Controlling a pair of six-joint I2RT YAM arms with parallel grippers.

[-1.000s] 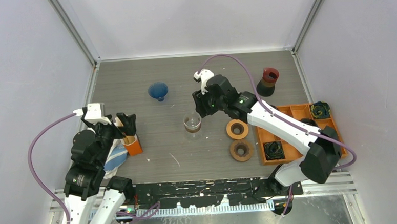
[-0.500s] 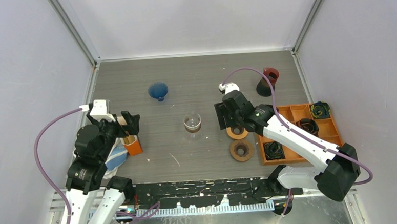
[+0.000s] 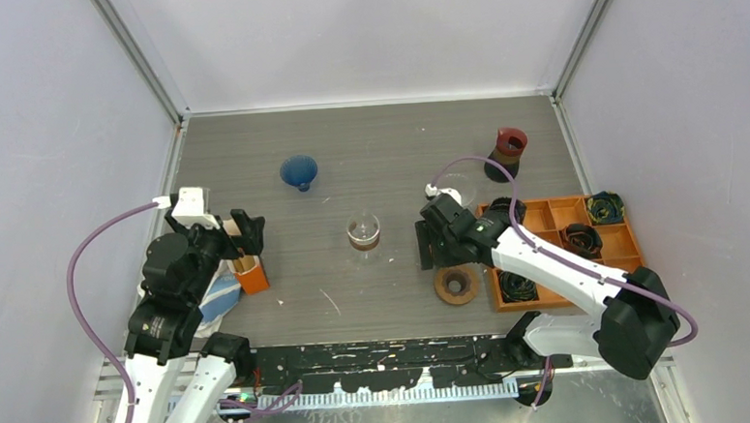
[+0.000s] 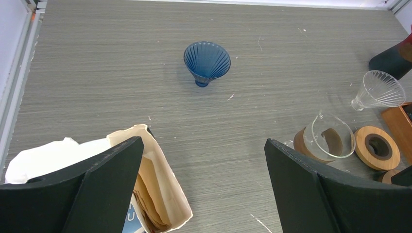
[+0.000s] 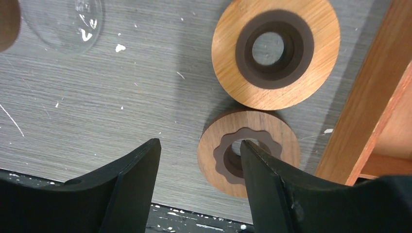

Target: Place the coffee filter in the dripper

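Inside, the open box [image 4: 167,187] holds brown filters [image 4: 145,206].

Grey table [image 3: 368,144] bears blue dripper [image 3: 298,171], clear dripper [image 3: 457,188], carafe [image 3: 363,231], wooden ring [image 3: 456,283].

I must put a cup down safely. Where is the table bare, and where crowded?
Free: the far strip between the blue dripper and the red-topped dripper; also the near patch between the filter box, the glass server and the dark wooden ring. Crowded: the right side, where the right hand, that ring and the orange tray stand close.
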